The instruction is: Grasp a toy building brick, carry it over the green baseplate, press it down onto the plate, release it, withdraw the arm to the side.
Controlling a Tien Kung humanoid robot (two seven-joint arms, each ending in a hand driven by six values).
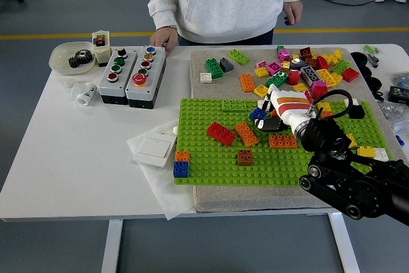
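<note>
Head view: right robot hand (276,112), white with orange stripe, fingers curled around a small blue toy brick (258,114), is raised a little above the flat green studded baseplate (211,161) near its far edge. Person's hand (167,36) rests at the white table's (57,145) far edge.

A single head view looks forward and down from high on the robot's side, taking in nearly the whole white tabletop (57,158), whose near edge runs along the bottom with floor showing below. The far edge lies near the top, where a person (223,1) stands cut off at the chest. The right arm enters from the lower right corner, its robot hand (276,114) over the green baseplate (204,158) right of centre. It sits fairly near, at moderate height.
</note>
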